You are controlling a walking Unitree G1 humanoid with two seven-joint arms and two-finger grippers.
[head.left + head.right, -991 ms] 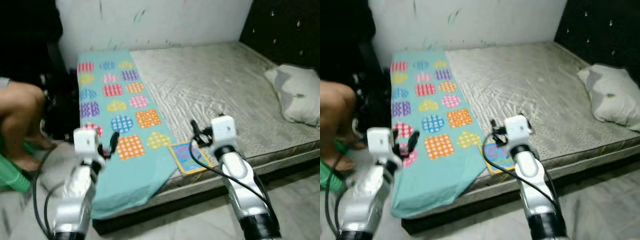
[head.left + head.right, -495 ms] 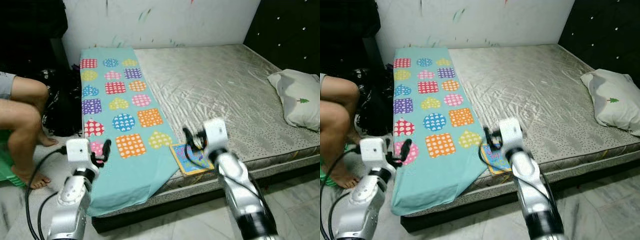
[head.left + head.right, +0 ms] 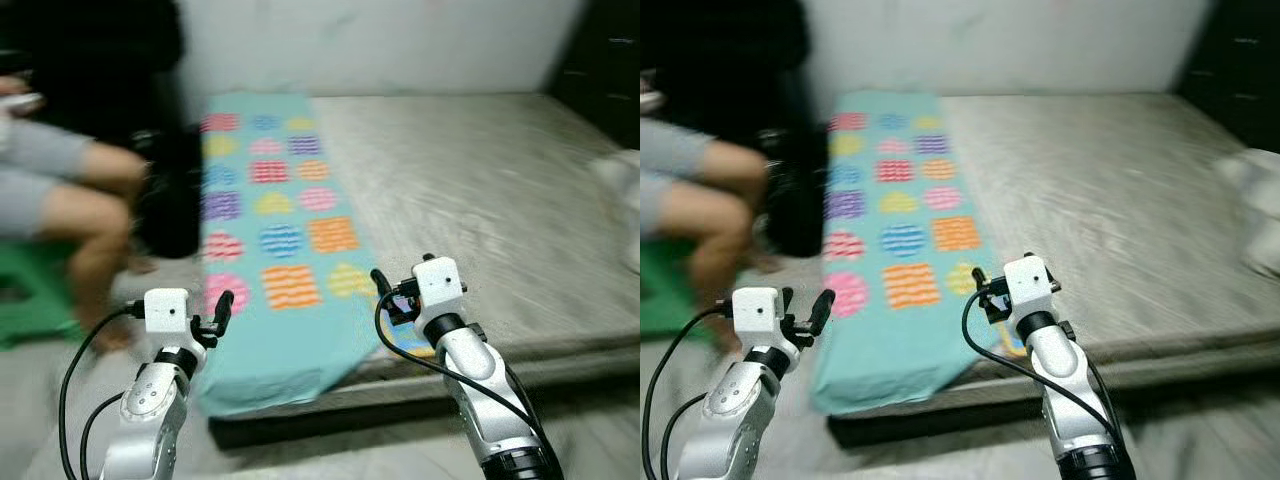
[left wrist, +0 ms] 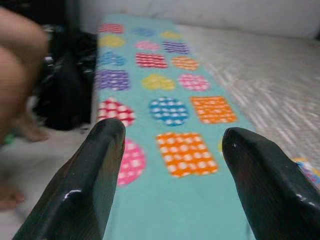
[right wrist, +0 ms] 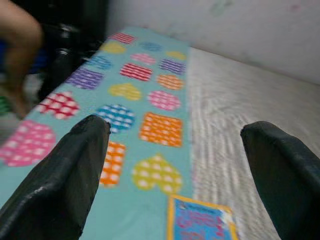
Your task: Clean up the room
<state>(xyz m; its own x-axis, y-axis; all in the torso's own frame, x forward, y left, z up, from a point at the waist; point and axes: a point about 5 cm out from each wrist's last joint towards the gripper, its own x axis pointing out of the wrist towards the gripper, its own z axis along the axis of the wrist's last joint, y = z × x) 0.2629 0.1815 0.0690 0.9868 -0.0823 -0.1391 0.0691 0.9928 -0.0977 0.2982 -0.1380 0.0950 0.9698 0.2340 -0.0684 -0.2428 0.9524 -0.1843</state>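
One bed point(image 3: 520, 190), one patterned sheet point(image 3: 275, 250); both pincers point(image 4: 170, 150) point(image 5: 172, 150) gape wide, empty.

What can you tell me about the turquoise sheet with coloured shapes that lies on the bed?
The turquoise sheet looks like thin cotton, printed with rows of dotted and striped hearts, squares and circles in pink, orange, yellow, blue and purple. It lies flat as a long strip along the mattress side nearest the seated person, and its near end hangs over the edge.

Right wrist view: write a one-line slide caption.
Open right gripper hovers over teal patterned blanket and colourful book on the mattress.
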